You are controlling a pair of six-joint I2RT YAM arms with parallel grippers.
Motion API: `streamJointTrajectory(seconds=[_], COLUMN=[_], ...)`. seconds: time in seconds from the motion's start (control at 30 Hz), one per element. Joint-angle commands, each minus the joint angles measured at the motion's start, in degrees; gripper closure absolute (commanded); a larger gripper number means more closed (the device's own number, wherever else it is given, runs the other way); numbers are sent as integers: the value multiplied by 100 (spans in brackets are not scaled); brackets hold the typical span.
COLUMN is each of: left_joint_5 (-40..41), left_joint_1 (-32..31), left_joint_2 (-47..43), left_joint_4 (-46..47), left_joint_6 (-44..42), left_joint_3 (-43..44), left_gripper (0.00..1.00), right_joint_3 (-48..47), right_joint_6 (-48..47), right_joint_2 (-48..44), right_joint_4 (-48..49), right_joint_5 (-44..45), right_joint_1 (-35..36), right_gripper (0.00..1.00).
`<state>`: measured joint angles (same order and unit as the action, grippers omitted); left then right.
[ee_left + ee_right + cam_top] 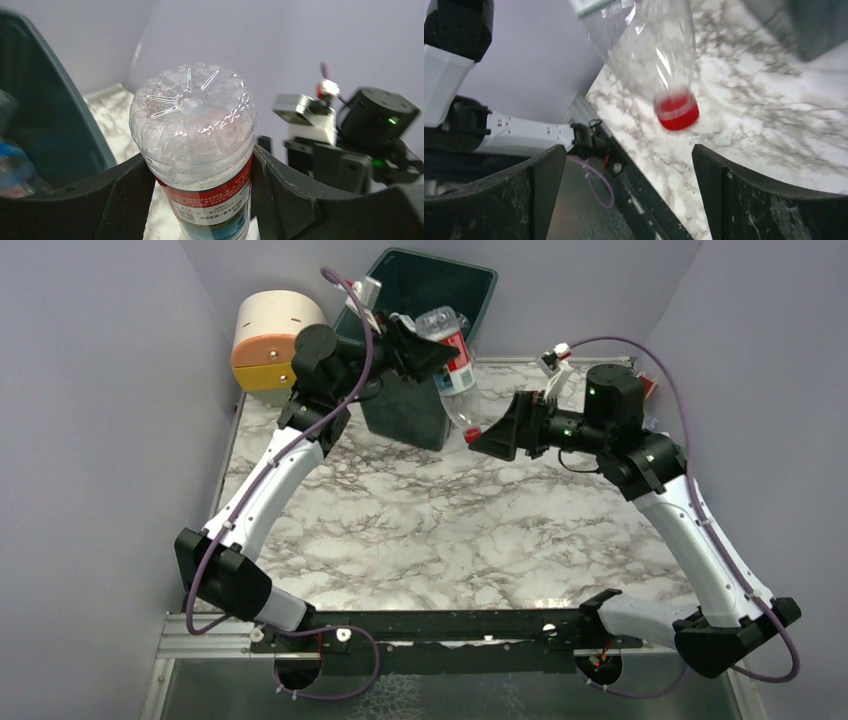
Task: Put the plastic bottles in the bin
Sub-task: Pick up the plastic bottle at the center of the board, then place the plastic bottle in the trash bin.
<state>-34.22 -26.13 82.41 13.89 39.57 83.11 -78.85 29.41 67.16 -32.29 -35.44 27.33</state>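
Observation:
A clear plastic bottle (pixel 455 365) with a red label hangs cap down at the front right corner of the dark green bin (pixel 400 410). My left gripper (pixel 425 350) is shut on the bottle's body just under its base (pixel 192 125). The bin's wall (pixel 50 110) stands to the left of it, and a blurred bottle with a blue label (pixel 10 167) lies inside. My right gripper (pixel 490 437) is open and empty. Its fingers (pixel 539 185) are spread just short of the bottle's red cap (pixel 676 111).
A cream, orange and yellow drawer unit (pixel 270 340) stands left of the bin at the back. Purple-grey walls close in the marble table (pixel 430 520) on three sides. The right arm's wrist (pixel 370 120) hangs to the right of the held bottle.

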Motion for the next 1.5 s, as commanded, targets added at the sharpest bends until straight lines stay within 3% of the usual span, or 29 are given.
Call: streamJointTrajectory(seconds=[0.0,0.3,0.63,0.87,1.03,1.3,1.47], left_joint_5=[-120,668,1670,1422,1205,598,118], left_joint_1=[471,1108,1442,1513,1561,1567,1567], left_joint_2=[354,1452,2761,3507,3229,2000,731], left_joint_4=[-70,666,929,-288,-405,-758,-919], left_joint_6=[-146,108,-388,-972,-1062,-1053,-849], left_joint_3=[1037,2428,3205,4056,3976,3845,2675], left_gripper=[33,33,31,2,1,1,1], right_joint_3=[-647,-368,-108,-110,-26,776,1186], right_joint_6=[-437,-388,-359,-355,-353,50,178], right_joint_2=[-396,-696,-909,-869,-719,43,1067], right_joint_4=[-1166,-1366,-1501,-1551,-1531,-1319,-494], right_joint_5=[1542,2107,2493,2618,2891,5620,5612], right_joint_1=[26,25,26,25,24,-88,-1365], right_gripper=[1,1,1,1,1,1,1])
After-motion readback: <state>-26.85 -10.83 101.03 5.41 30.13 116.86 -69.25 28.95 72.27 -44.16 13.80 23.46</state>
